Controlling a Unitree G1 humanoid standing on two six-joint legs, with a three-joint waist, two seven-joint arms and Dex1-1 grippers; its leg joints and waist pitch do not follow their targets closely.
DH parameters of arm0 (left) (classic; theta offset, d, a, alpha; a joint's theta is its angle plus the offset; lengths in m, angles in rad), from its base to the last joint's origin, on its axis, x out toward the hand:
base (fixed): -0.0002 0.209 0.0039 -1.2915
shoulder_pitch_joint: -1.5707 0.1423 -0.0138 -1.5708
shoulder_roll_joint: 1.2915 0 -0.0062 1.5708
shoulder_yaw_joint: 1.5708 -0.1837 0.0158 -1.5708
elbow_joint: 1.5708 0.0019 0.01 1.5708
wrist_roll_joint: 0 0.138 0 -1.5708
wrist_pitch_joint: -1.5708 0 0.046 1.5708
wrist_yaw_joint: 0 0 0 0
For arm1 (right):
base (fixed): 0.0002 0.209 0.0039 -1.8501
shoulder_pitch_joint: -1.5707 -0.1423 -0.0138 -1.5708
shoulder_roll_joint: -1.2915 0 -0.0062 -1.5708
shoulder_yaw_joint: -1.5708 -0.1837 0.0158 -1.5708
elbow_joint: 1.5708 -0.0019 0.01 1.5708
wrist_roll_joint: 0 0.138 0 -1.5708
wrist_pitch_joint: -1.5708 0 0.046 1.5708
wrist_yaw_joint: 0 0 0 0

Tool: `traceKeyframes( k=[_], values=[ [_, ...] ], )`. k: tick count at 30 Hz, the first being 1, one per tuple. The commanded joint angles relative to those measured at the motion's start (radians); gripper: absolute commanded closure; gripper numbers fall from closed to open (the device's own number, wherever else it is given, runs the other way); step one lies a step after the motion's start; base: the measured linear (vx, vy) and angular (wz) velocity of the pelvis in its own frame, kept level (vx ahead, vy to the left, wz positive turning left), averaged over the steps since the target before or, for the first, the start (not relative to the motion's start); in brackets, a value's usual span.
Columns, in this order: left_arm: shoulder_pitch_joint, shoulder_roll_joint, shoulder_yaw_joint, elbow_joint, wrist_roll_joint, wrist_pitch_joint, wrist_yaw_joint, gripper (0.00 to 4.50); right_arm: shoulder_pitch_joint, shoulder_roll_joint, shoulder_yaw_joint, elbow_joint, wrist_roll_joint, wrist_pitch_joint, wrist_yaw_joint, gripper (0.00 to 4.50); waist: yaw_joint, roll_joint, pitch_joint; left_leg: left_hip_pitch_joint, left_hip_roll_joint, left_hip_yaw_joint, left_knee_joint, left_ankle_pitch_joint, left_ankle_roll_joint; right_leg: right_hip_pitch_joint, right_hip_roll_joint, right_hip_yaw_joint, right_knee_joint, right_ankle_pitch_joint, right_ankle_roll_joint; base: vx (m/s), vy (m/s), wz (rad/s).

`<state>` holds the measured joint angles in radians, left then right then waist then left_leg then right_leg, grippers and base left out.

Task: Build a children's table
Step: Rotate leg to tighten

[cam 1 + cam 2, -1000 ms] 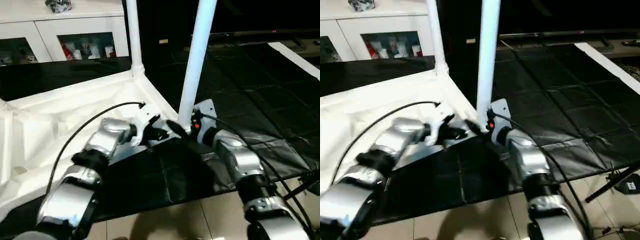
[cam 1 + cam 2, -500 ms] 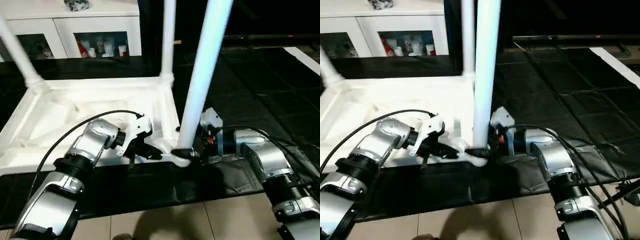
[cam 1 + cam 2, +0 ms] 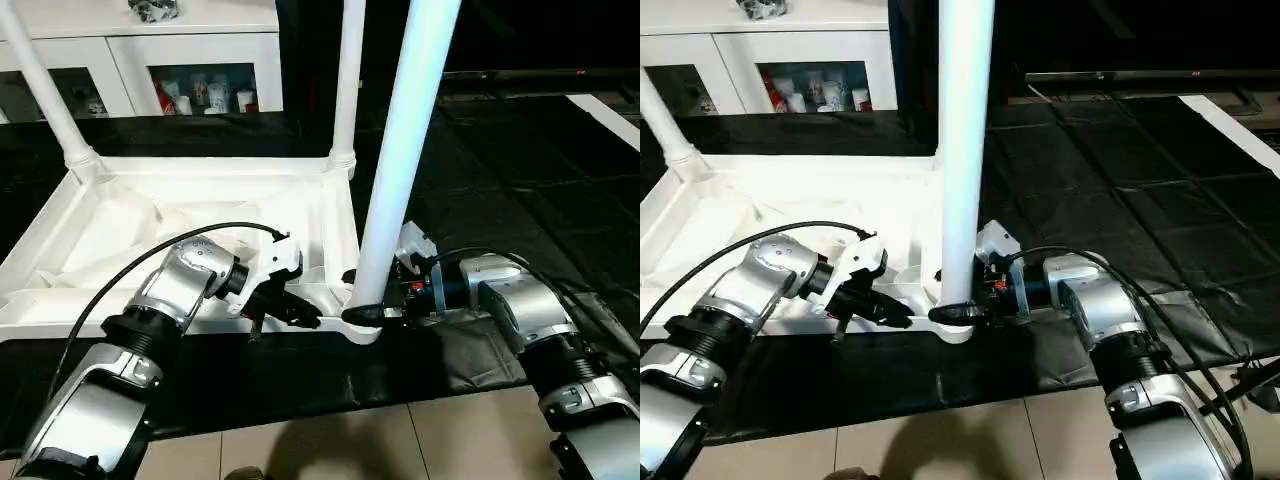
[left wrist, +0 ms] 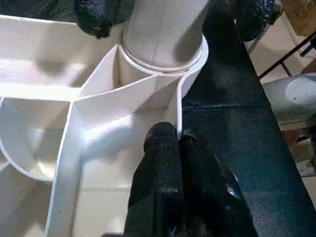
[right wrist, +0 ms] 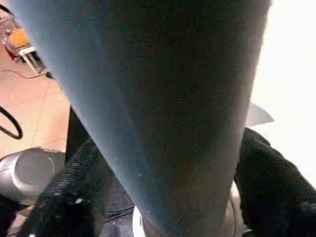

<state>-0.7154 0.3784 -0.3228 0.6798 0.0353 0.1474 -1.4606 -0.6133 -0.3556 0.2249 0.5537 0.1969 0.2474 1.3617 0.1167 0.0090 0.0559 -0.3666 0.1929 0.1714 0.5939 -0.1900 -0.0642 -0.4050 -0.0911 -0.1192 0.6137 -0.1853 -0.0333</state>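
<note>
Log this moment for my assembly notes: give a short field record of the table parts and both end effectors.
tabletop: white plastic rectangular top, ribbed underside up, on black mat
legs standing in sockets: three in view
near leg: white tapered round leg, upright in near corner socket
left end effector: shut, fingertips at the top's rim wall beside that socket
right end effector: fingers either side of near leg's base; grip unclear
background: white glass-door cabinet

One upturned white table top (image 3: 180, 215); three white legs stand in its sockets: far left (image 3: 40, 85), far right (image 3: 347, 80), near right (image 3: 400, 160). Two robot hands: left (image 3: 300, 312), right (image 3: 372, 314).
</note>
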Motion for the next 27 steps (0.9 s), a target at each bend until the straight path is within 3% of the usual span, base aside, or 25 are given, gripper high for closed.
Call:
traceKeyframes(
  k=[1,10,16,23,26,27],
  values=[
    [-0.005,-0.009,-0.026,-0.037,0.0,-0.01,-0.046,4.5,-0.017,-0.001,0.007,-0.004,0.003,-0.001,0.012,1.38,-0.003,-0.004,-0.077,0.005,0.047,-0.007,-0.059,-0.087,0.082,0.068,-0.072,0.065,-0.058,-0.075,-0.246,0.0,0.0,0.0],
    [-0.003,-0.021,-0.012,-0.031,-0.01,-0.001,-0.005,4.5,-0.008,0.003,-0.001,0.004,0.007,-0.009,0.027,2.19,-0.002,-0.004,-0.079,0.006,0.047,-0.007,-0.056,-0.075,0.087,0.068,-0.072,0.065,-0.056,-0.061,-0.249,0.0,0.0,0.0],
    [-0.001,-0.042,0.009,-0.031,-0.016,0.041,0.068,4.5,0.012,0.025,-0.021,-0.015,0.013,0.004,-0.05,2.37,-0.001,-0.001,-0.075,0.007,0.048,-0.008,-0.058,-0.104,0.071,0.065,-0.072,0.065,-0.062,-0.112,-0.239,0.0,0.0,0.0],
    [-0.016,-0.13,0.062,0.003,-0.015,0.14,0.271,4.5,0.042,0.127,-0.072,-0.007,-0.043,0.03,-0.368,2.45,-0.018,-0.002,-0.07,0.004,0.042,-0.013,-0.065,-0.145,0.025,0.067,-0.073,0.062,-0.078,-0.233,-0.193,0.0,0.0,0.0],
    [-0.055,-0.193,0.102,0.059,-0.015,0.183,0.412,4.5,0.029,0.21,-0.108,0.031,-0.06,0.083,-0.57,2.46,-0.033,-0.004,-0.072,0.006,0.037,-0.012,-0.063,-0.147,0.018,0.069,-0.073,0.062,-0.083,-0.258,-0.179,0.0,0.0,0.0],
    [-0.083,-0.23,0.127,0.094,-0.022,0.196,0.491,4.5,0.007,0.257,-0.123,0.067,-0.074,0.095,-0.682,2.46,-0.034,0.001,-0.071,0.006,0.037,-0.012,-0.064,-0.144,0.019,0.066,-0.072,0.063,-0.084,-0.256,-0.18,0.0,0.0,0.0]
  ],
)
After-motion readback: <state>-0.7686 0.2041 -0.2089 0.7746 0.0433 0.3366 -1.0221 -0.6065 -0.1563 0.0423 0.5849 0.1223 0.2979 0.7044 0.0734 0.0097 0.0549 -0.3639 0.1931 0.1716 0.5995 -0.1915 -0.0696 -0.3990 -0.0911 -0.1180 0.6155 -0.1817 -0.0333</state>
